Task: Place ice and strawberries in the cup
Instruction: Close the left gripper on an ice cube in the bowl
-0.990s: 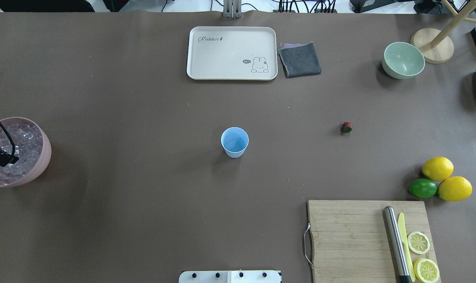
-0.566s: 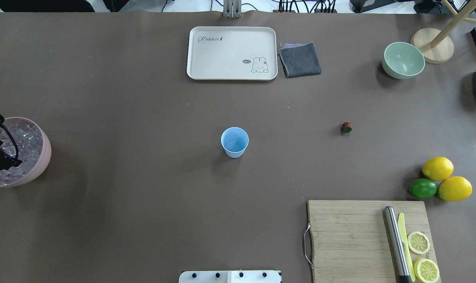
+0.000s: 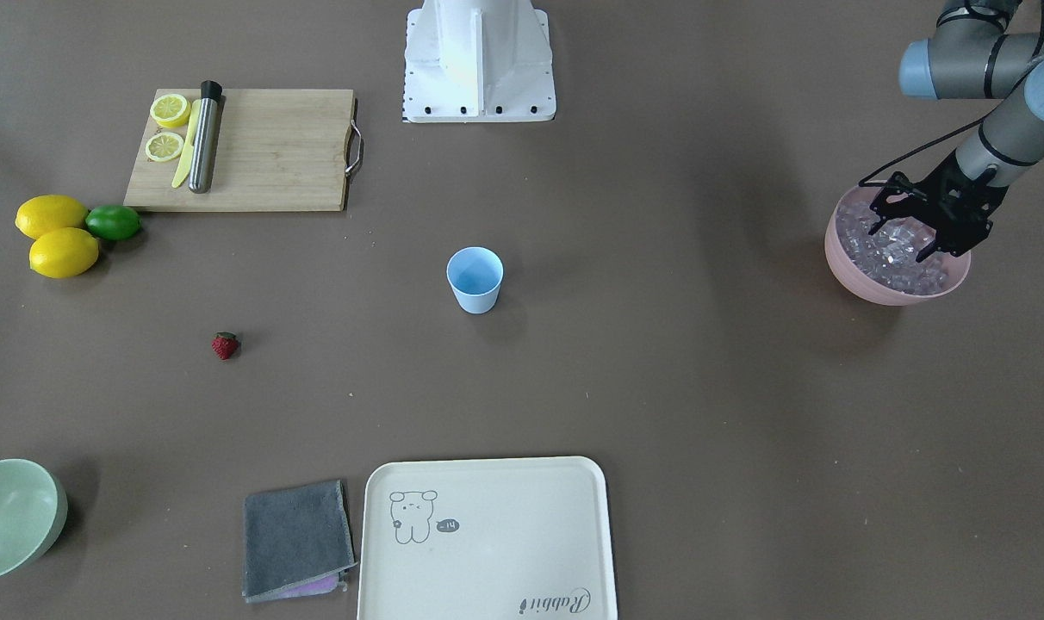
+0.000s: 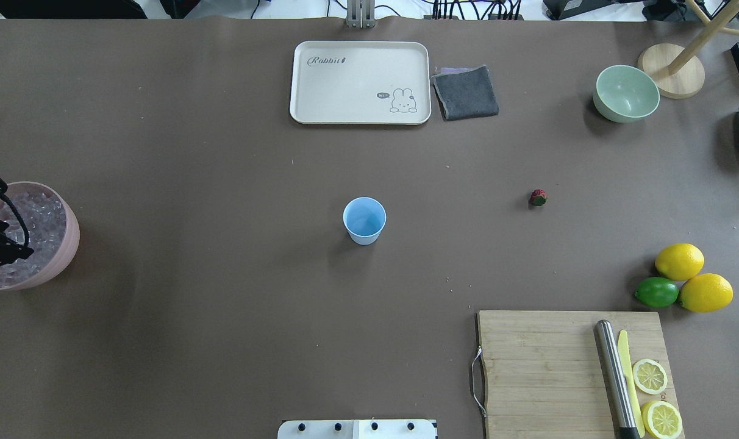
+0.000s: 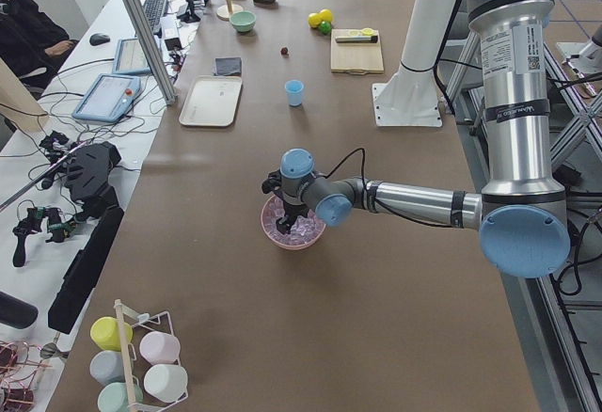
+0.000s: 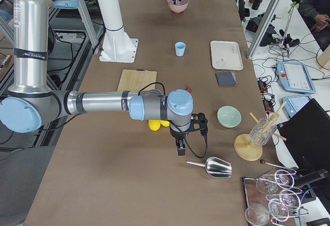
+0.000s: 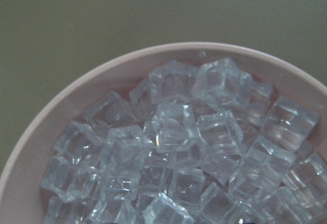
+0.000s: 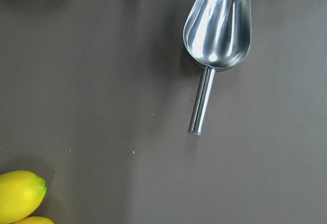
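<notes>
While the small pale blue plastic cup (image 4: 364, 221) stands upright and empty near the middle of the brown table (image 4: 223, 305), the black left fingers (image 3: 948, 239) hang over the round pink bowl (image 3: 866, 280) at the robot's left end of the table. From the front-facing camera they look spread wide apart, tips pointing down at the heap of small clear ice cubes (image 7: 173, 132) that fills the bowl. No cube is clamped between them. Whether the tips touch the heap cannot be told. The left wrist camera looks straight down on the cubes, which are glassy, faintly lilac and piled close under the rim.

One small red strawberry with a dark green cap (image 4: 538, 197) lies on the bare table, well apart from the cup and off toward the robot's right.

The black right fingers (image 6: 180, 147) hang above the table's right end, near a shiny steel scoop (image 8: 217, 35) that lies hollow side up. They show only in the side view, and they are wide open.

Two yellow lemons (image 4: 679, 261) and a green lime (image 4: 656, 292) sit touching in a cluster. Beside them, a bamboo cutting board (image 4: 540, 366) carries two lemon halves (image 4: 650, 376), a yellow knife (image 4: 629, 372) and a steel cylinder (image 4: 613, 372). At the far edge lies a cream rectangular tray with a rabbit drawing (image 4: 345, 85), with a folded dark grey cloth (image 4: 466, 92) just beside it. A pale green bowl (image 4: 626, 92) sits further to the right.
</notes>
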